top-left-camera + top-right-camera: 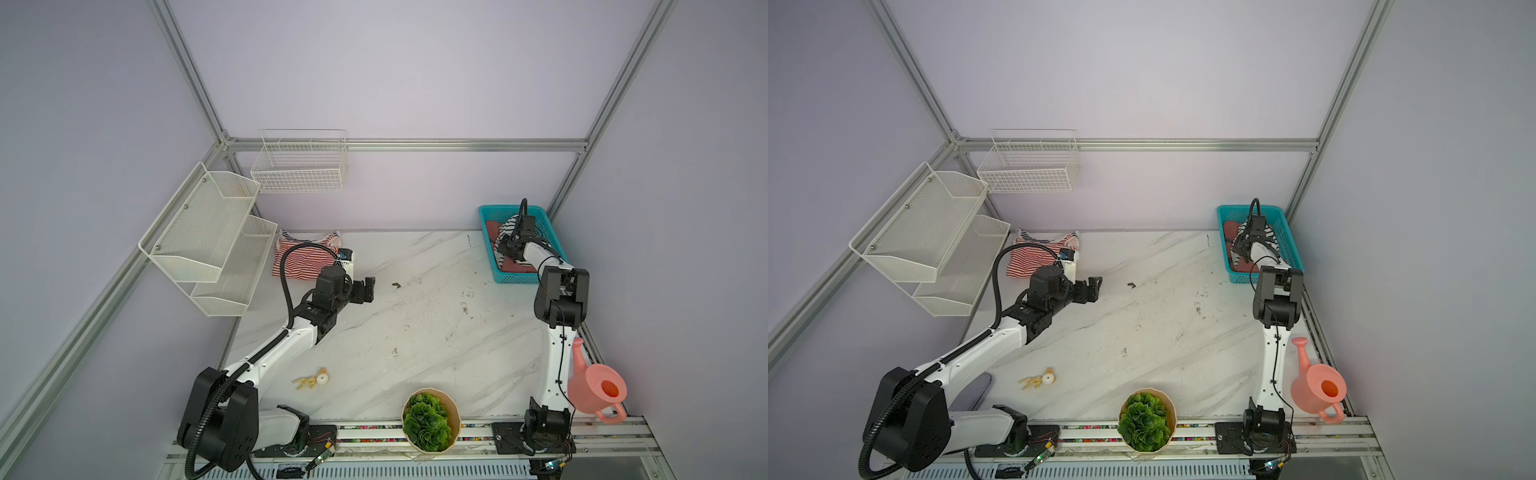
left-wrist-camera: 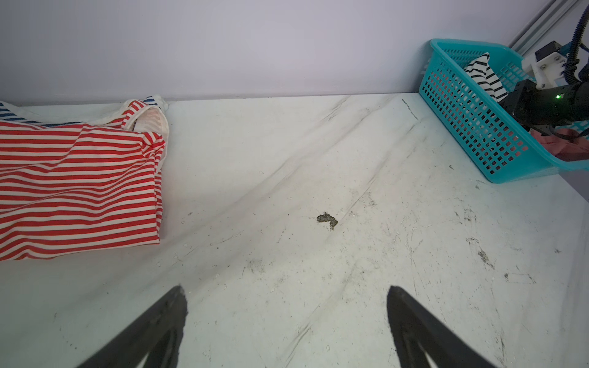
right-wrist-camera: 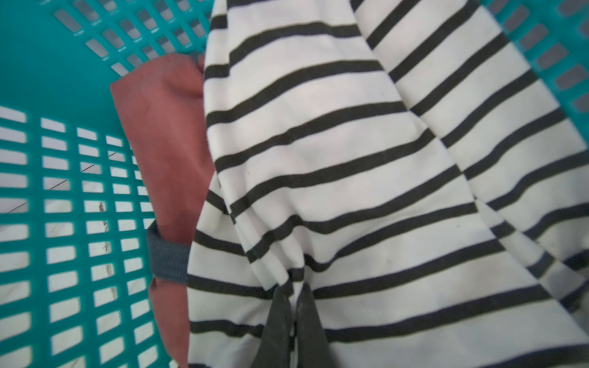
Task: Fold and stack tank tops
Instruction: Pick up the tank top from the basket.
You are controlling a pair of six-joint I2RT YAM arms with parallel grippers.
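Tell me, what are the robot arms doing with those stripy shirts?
The right gripper is down in the teal basket, pinched shut on the black-and-white striped tank top, beside a dusty-red top. The left gripper hovers open over the table, empty. The red-and-white striped tank top lies folded at the table's far edge.

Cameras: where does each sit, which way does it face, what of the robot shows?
Top views: high above the front edge, looking down at the table; both arms whole, left gripper open.
Left wrist: low over the table, facing the back wall; fingertips apart, red-and-white striped top in sight.
Right wrist: inside the teal basket; right gripper shut on the black-and-white striped top.
Shared: left wrist and top views both show the teal basket and red-and-white striped top.
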